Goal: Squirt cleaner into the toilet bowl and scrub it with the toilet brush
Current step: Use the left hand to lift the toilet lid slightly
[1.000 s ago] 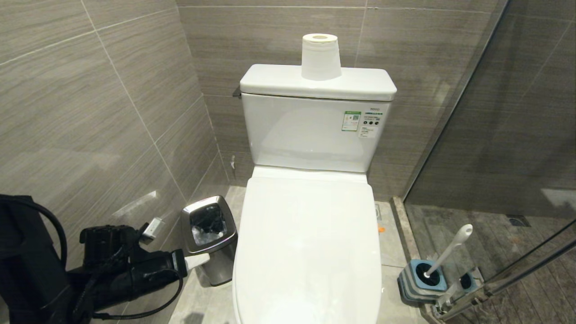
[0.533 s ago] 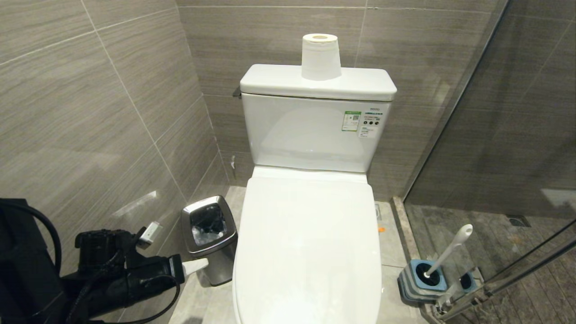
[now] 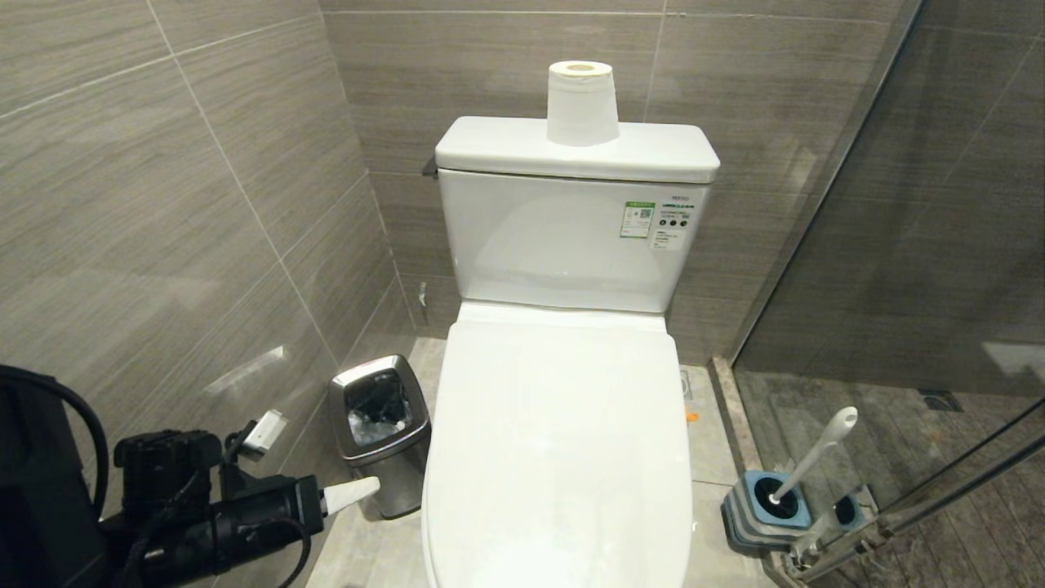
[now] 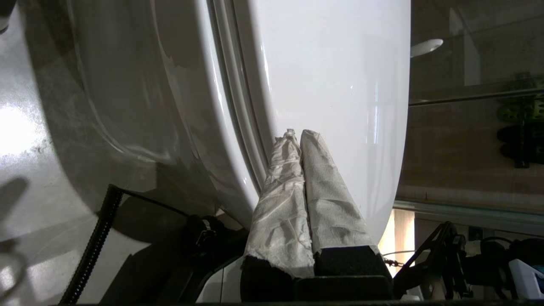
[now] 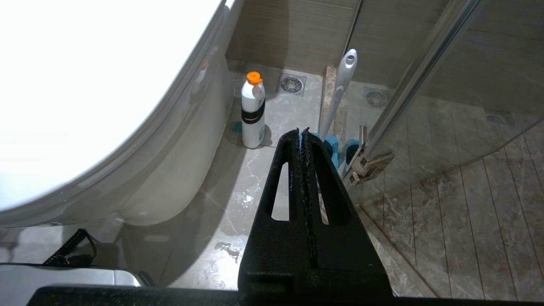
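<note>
The toilet bowl is hidden from you: the glossy white lid lies flat and closed over it, under the tank with its green sticker. So you are at the very start; nothing is squirted, nothing scrubbed, and the step in hand is getting the lid up. Your left gripper sits low at the toilet's left side, near the small steel bin. Its fingers are wrapped in crinkled white paper and pressed together, holding nothing; in the wrist view their tips lie against or just beside the seam under the lid's edge. The next move, I judge, calls for hooking that smooth, rounded rim and lifting without slipping. Your right gripper is shut and empty, hanging low beside the toilet's right side. The toilet brush, slim white handle tilted, stands in its square blue-grey holder by the glass door. A white bottle with an orange cap, likely the cleaner, stands upright on the marbled floor beside the pedestal.
</note>
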`<state>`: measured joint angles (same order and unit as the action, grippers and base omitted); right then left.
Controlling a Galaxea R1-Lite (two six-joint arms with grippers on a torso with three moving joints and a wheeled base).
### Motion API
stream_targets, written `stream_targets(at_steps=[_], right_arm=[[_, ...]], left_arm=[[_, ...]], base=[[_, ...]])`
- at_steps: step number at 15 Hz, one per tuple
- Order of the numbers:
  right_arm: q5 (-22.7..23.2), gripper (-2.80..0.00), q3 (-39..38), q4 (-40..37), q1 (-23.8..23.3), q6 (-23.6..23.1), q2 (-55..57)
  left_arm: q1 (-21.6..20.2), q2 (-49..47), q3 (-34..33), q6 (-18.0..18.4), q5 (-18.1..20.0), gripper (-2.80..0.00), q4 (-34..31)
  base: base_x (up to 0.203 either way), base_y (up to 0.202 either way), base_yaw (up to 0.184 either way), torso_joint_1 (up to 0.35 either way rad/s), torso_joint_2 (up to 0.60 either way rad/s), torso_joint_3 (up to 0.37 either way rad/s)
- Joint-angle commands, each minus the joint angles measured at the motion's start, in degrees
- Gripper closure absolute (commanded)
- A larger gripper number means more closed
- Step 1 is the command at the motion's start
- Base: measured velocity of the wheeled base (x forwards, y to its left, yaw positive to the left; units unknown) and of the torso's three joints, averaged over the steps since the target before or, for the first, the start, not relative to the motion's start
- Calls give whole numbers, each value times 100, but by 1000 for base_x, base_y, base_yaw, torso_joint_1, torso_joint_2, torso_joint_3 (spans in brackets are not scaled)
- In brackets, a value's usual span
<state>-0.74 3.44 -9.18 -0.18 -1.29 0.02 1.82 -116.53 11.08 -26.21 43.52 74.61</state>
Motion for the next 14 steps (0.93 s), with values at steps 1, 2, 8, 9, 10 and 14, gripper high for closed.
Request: stream_targets(at_steps=[1,2,8,9,10,14], right_arm=[[-5,0,-1,-5,1,-3,-4],[-5,0,-1,-5,1,-3,-3],[4,0,-1,-5,1,-3,-2],[4,0,-1,-5,1,-3,-11],[-5,0,-1,-5,1,-3,-5],[-2,0,-1,-5,1,-3,-4]], left_arm=[[-34,-89,-60,-27,16,0,96],[-59,-98,-53,-25,16,0,97],[89,-254,-32,-23,-1,-280,115],[162,-265,-46,-24,-1,-280,122],[239,-300,-43,-13,-1,-280,141],[353,-832,-334,-42,-26,-280,977]], base=[[0,0,0,0,0,0],[0,0,0,0,0,0],[0,0,0,0,0,0],[0,0,0,0,0,0],[0,0,0,0,0,0],[0,0,0,0,0,0]])
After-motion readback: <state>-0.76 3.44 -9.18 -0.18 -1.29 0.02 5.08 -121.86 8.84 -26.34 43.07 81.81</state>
